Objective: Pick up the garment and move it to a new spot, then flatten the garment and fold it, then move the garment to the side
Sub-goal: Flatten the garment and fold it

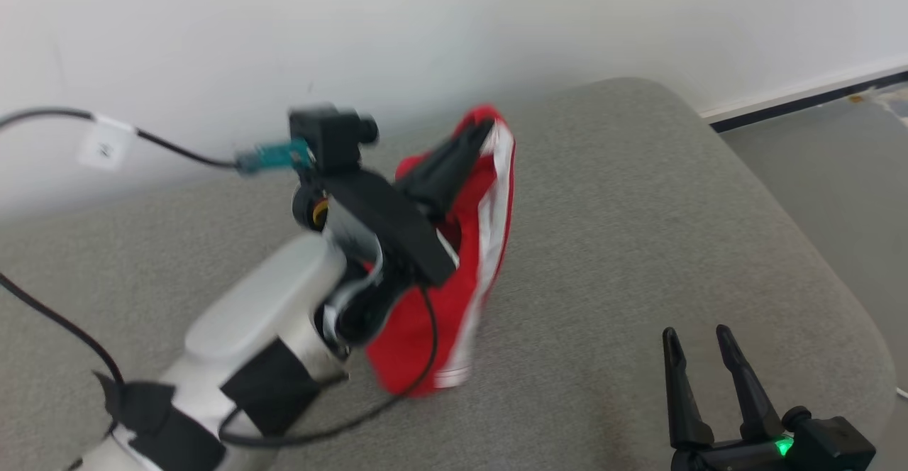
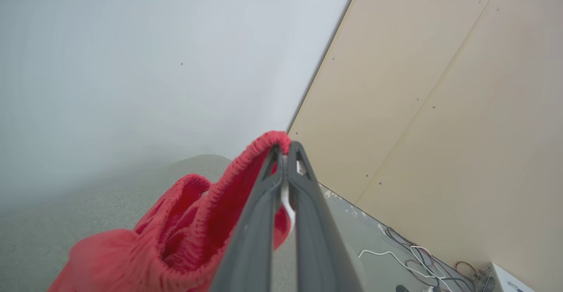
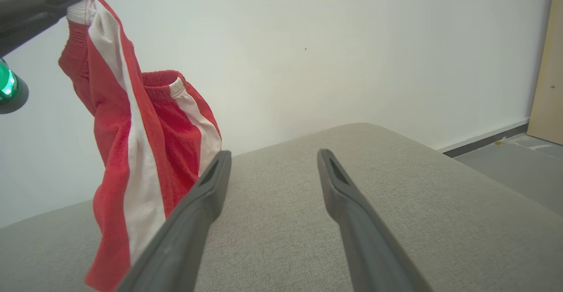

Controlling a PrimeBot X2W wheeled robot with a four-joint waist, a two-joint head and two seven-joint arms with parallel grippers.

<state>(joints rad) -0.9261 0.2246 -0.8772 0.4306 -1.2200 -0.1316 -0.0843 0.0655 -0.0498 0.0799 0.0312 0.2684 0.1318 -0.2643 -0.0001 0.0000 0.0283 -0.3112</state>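
Pinching the red-and-white garment point(image 1: 469, 194) by its waistband, the left gripper point(image 1: 486, 127) is holding it up so it's dangling over the grey cushion point(image 1: 638, 208). The right gripper point(image 1: 695, 336) is hanging out low on the right, fingers point(image 1: 741, 379) spread wide, gripping nothing.

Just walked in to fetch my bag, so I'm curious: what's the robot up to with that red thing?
The left gripper is shut on the waistband of a red garment with white stripes, holding it up over the grey cushion with the cloth hanging bunched below. The right gripper is open and empty, low over the cushion to the garment's right. The garment is picked up but not yet flattened or folded.
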